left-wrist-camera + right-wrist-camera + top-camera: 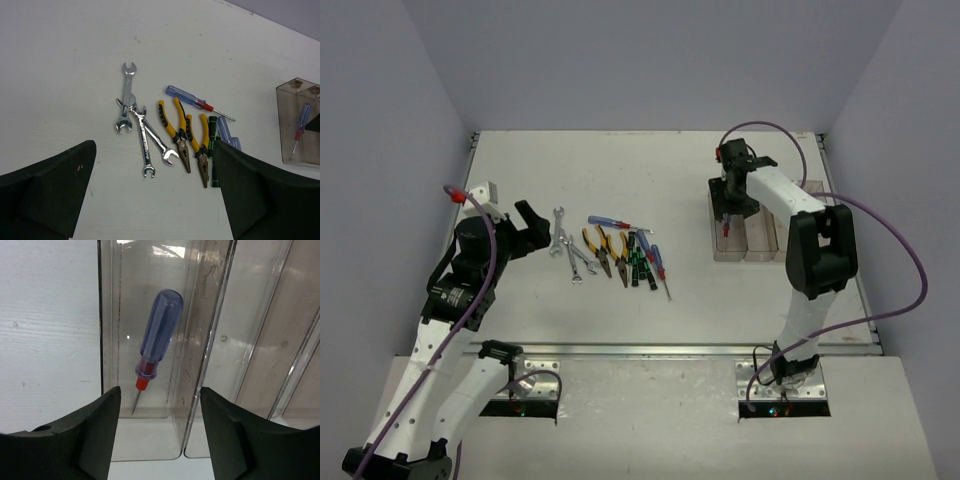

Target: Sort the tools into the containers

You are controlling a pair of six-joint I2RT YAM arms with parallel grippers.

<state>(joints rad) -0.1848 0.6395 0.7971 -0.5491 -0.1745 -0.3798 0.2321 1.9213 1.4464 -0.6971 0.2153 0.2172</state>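
Note:
Silver wrenches point(568, 245), yellow-handled pliers point(601, 250), black-and-green screwdrivers point(638, 262) and blue-and-red screwdrivers point(658, 262) lie in a cluster mid-table. My left gripper point(534, 232) is open and empty, just left of the wrenches point(136, 117); the left wrist view also shows the pliers point(181, 136). The clear bins point(748, 240) stand at the right. My right gripper point(731, 206) is open above the leftmost bin point(106, 330). A blue-and-red screwdriver point(158, 337) lies inside that bin, free of my fingers point(95, 425).
One blue-and-red screwdriver point(198, 102) lies apart at the far side of the cluster. The other bins point(260, 340) look empty. The table's metal rail point(670, 349) runs along the near edge. Grey walls surround the table.

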